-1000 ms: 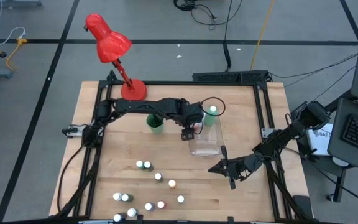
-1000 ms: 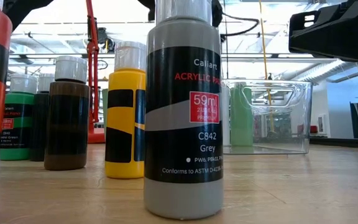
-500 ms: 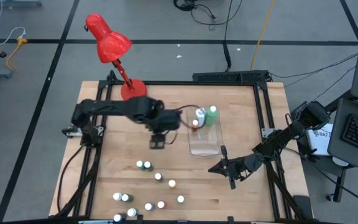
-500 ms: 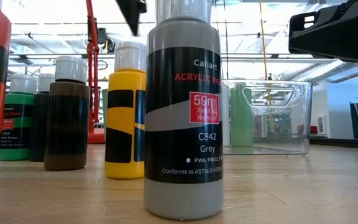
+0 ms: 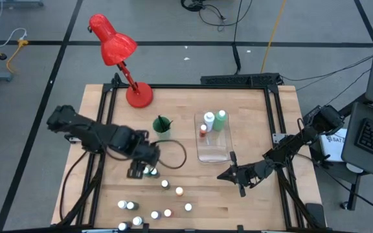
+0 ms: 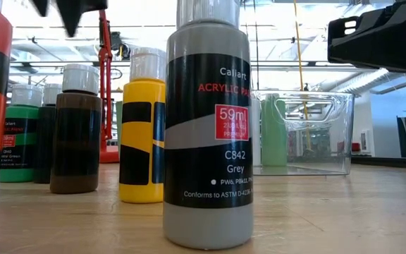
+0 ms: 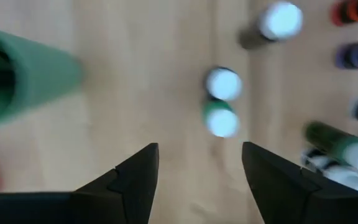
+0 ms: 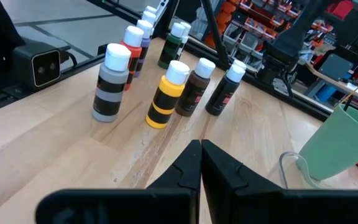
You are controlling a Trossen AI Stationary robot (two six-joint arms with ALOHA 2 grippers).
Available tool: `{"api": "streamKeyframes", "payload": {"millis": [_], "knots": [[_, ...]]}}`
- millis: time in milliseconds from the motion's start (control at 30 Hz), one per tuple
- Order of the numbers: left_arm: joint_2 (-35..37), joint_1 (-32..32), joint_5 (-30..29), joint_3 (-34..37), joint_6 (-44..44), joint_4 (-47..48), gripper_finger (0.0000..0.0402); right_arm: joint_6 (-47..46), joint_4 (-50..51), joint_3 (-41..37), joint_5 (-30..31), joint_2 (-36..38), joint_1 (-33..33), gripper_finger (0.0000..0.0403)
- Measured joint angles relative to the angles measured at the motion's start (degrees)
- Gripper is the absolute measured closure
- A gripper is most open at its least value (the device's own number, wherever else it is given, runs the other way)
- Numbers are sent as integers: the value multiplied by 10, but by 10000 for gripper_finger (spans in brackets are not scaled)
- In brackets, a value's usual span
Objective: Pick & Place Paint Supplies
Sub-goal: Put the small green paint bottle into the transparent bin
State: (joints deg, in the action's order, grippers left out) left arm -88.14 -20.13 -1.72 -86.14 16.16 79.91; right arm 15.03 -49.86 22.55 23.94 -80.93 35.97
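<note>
Several white-capped paint bottles (image 5: 165,184) stand upright on the wooden table's near half. My left gripper (image 5: 138,169) hangs open and empty, pointing down just over two bottles (image 7: 222,102) that stand side by side; in the low view its fingers (image 6: 69,13) show at the top. A clear bin (image 5: 214,147) holds three bottles: white (image 5: 209,118), green (image 5: 221,116) and red (image 5: 203,129). My right gripper (image 5: 228,175) waits shut and level near the bin's near end, facing the grey (image 8: 110,81), yellow (image 8: 165,94) and dark bottles (image 8: 194,87).
A green cup (image 5: 162,126) with dark thin things in it stands left of the bin. A red desk lamp (image 5: 116,48) stands at the far left corner. A cable (image 5: 173,155) loops from my left arm above the table. Bare wood lies right of the bin.
My left gripper has left the clear bin and swept toward the table's left and near edges, past the green cup, ending over the pair of bottles. The white and red bottles in the bin, hidden under it before, now show.
</note>
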Motion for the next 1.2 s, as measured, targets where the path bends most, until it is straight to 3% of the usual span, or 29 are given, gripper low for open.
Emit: {"api": "streamKeyframes", "payload": {"millis": [467,700,1200], "knots": [[13,-32,87,153,-18,-133,136,-6,3,0,0,0,0,399],[11,-30,20,162,-5,-153,135,-6,4,0,0,0,0,399],[-20,-55,21,162,-52,-184,135,-6,5,-1,0,0,0,399]]}}
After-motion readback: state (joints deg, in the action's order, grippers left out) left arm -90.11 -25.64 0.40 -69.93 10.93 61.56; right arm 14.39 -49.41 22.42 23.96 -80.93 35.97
